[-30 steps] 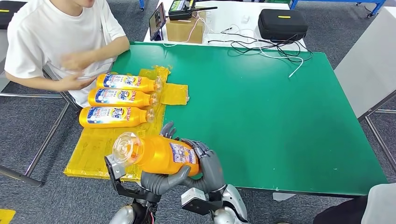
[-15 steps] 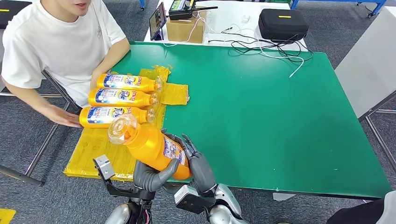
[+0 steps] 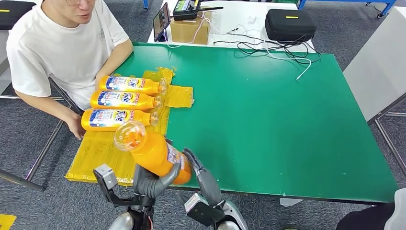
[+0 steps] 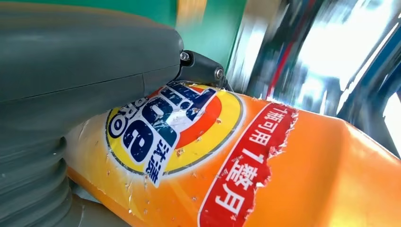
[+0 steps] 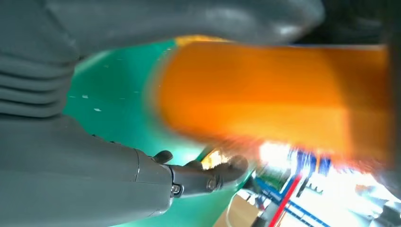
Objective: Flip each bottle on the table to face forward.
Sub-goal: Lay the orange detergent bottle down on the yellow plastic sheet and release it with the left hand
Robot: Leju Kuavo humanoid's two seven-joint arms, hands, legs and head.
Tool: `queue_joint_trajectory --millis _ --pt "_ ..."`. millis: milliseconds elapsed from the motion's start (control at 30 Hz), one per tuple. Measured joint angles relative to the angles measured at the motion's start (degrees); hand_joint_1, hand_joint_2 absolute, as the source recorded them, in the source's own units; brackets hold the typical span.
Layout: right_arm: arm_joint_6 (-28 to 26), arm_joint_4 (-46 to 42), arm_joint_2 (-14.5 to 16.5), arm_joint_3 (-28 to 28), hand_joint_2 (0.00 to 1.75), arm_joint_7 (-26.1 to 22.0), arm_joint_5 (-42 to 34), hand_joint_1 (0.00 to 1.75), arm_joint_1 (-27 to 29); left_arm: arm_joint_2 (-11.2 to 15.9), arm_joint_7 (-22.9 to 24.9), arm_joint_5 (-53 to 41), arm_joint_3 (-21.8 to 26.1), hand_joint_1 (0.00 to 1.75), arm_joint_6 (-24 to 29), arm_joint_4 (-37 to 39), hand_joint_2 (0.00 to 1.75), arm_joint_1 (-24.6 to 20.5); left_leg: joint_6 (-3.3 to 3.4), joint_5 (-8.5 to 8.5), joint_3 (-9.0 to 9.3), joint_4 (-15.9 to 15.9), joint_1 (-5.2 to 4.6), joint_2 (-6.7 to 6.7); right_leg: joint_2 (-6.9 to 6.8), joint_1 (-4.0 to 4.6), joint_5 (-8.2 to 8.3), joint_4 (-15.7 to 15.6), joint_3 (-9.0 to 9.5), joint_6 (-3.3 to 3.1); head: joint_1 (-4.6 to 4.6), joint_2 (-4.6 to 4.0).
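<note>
Four orange bottles are in the scene. Nearest, one bottle (image 3: 152, 152) is held above the table's near left edge, its clear cap tilted up and to the left: the left hand (image 3: 152, 181) curls its fingers under it, and the right hand (image 3: 205, 178) presses straight fingers along its right side. Farther off, three bottles (image 3: 117, 99) lie side by side, blue labels up, on a yellow sheet (image 3: 98, 152) on the green table (image 3: 268, 110). A seated person (image 3: 62, 45) is at the far left, one hand beside the nearest lying bottle.

This looks like a robot test lab. There is a green table (image 3: 268, 110), a white desk (image 3: 230, 21) with wires (image 3: 268, 48), a black case (image 3: 289, 24), a box (image 3: 190, 29), and grey carpet (image 3: 24, 139).
</note>
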Motion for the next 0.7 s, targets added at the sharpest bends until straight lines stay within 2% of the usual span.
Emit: queue_joint_trajectory --millis 100,167,333,567,700 --pt "-2.3 -0.7 -0.5 -0.6 0.00 0.0 0.5 0.00 1.6 -0.8 -5.9 -11.7 1.8 1.75 16.0 0.9 1.75 -1.5 0.00 0.00 -0.01 0.0 0.00 -0.01 0.00 0.00 0.00 0.0 0.01 0.00 0.00 -0.01" --pt "-3.2 -0.9 -0.7 -1.0 0.00 -0.2 0.5 0.00 2.3 -1.5 -7.4 -17.7 3.5 1.75 20.8 1.7 1.75 -2.5 0.00 0.00 0.00 0.0 0.00 -0.01 0.00 0.00 0.00 0.0 0.03 0.00 0.01 -0.01" --pt "-4.4 -1.3 -0.8 -1.9 0.00 -1.2 -0.2 0.00 3.4 -3.9 -7.7 -35.3 10.8 1.75 22.4 5.6 1.75 -4.2 0.00 0.01 0.01 0.0 -0.01 0.01 0.00 -0.01 0.01 0.0 0.03 0.00 0.01 -0.01" --pt "-4.4 -1.4 -0.8 -2.0 0.00 -2.0 -0.6 0.00 3.8 -6.1 -7.7 -64.1 24.9 1.75 22.6 15.3 1.75 -8.2 0.00 0.01 0.01 0.0 0.01 0.02 0.01 0.01 0.01 0.0 0.01 0.00 0.01 -0.01" --pt "-3.8 -1.1 -0.8 -1.9 0.00 -2.4 -0.6 0.00 3.7 -6.4 -7.6 -72.7 31.9 1.75 22.6 21.4 1.75 -10.1 -0.01 0.01 0.01 0.0 0.01 0.03 0.01 0.01 0.01 0.0 0.00 0.00 0.01 0.00"
